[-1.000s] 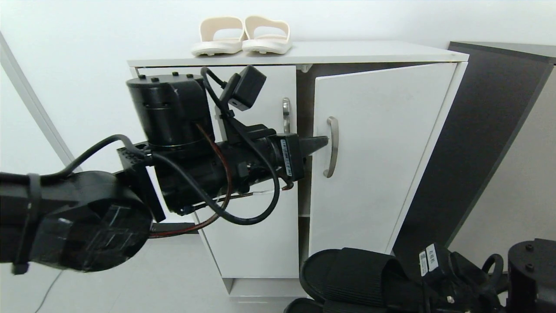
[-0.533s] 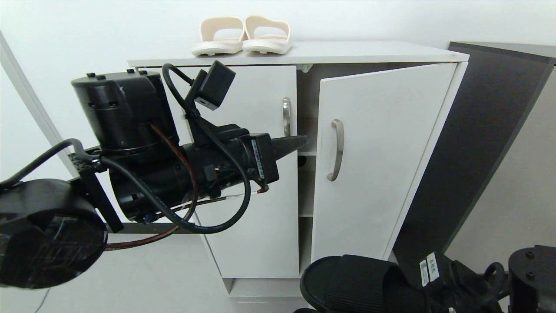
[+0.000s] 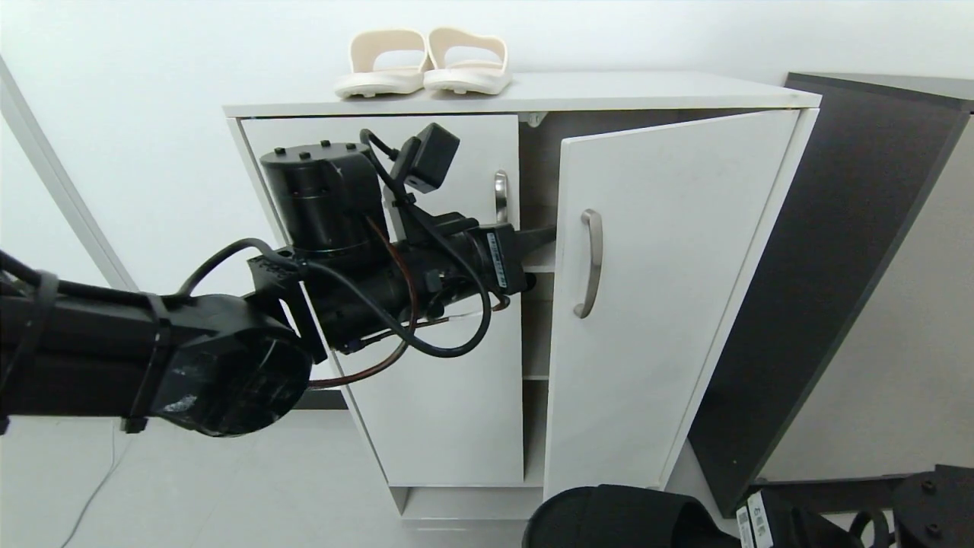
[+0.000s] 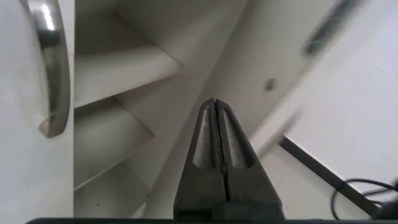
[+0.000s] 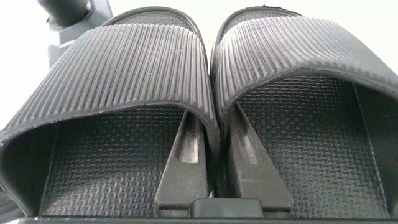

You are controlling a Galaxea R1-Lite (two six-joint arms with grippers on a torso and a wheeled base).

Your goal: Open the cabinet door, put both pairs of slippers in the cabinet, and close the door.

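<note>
- Left end effector (image 3: 549, 232): fingers pressed together, nothing between them. The tip sat in the gap between the two doors, level with an inner shelf (image 3: 537, 266) and right at the free edge of the right door. Could not tell whether it touched that edge. The left wrist view showed the same closed tip (image 4: 215, 106) pointing into the cabinet interior.
- Cabinet (image 3: 647, 85): white, two doors. The left door (image 3: 441, 396) lay flush and closed, its handle (image 3: 501, 196) just above the end effector.
- Cream slippers (image 3: 423, 65): a pair side by side on the cabinet top, above the left door, toes toward the wall.
- Right door (image 3: 670, 304): swung partly open, showing shelves in the dark gap. Its handle (image 3: 588, 262) was upright and untouched.
- Dark panel (image 3: 837, 251): stood against the cabinet's right side.
- Black slippers (image 3: 616, 517): a pair low in the head view, in front of the cabinet's base and outside it.
- Right end effector (image 5: 211, 121): one finger inside each slipper, pinching their adjoining side walls together.
</note>
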